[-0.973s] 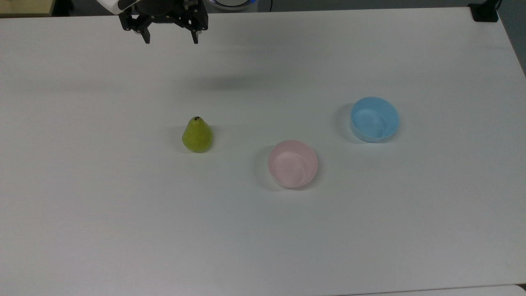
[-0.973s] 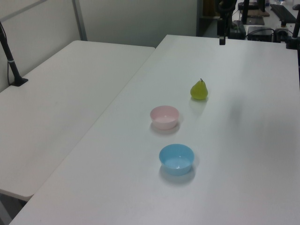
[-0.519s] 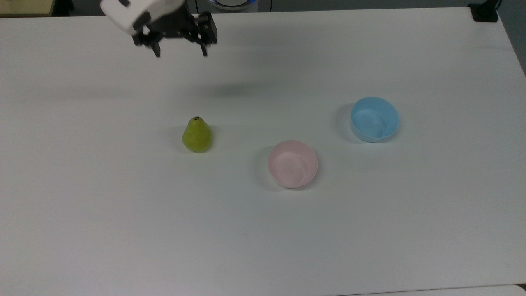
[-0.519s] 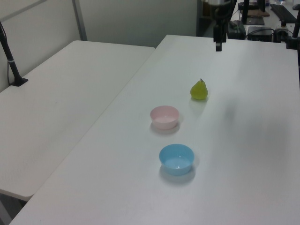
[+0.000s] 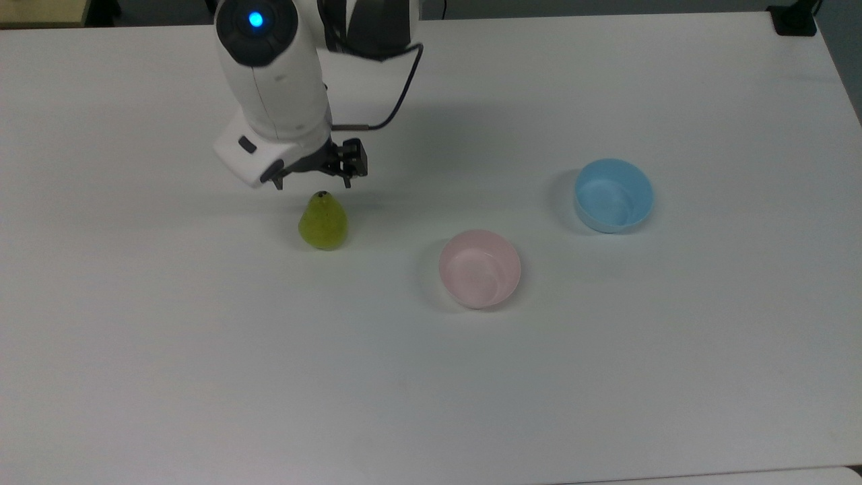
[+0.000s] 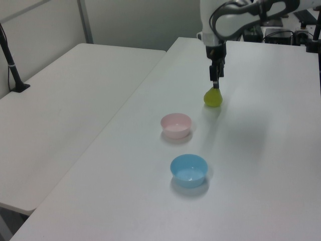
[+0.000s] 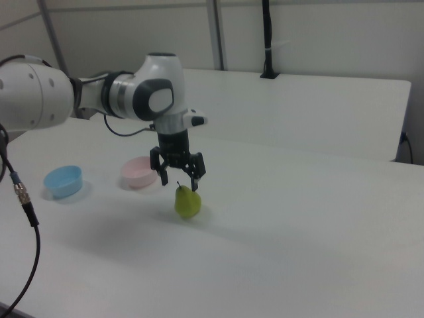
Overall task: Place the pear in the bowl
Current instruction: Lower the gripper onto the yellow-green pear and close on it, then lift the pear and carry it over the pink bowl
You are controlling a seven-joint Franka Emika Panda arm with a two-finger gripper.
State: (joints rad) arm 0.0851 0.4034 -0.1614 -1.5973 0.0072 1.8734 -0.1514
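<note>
The gripper hangs right above the pear, jaws spread wide, one finger on each side of the stem in the right view, tips just level with the top of the fruit and not touching it. Nothing is held between them. In the top view the gripper sits just beyond the pear's narrow top, with the white arm stretching in from the far edge of the table, a blue light glowing on its joint. A black cable loops off the wrist toward the top view's right.

The pear stands upright on its wide base, stem up, on the bare white tabletop. In the left view the gripper points straight down onto the pear, the fingertip meeting the stem in line of sight.

The bowl, pale pink, sits empty to the top view's right of the pear and a little nearer, well apart from it. In the left view the bowl lies nearer the camera and to the left view's left of the fruit. The blue bowl sits farther to the top view's right, also empty; in the right view it rests at the far left, with the pink bowl between it and the pear.
</note>
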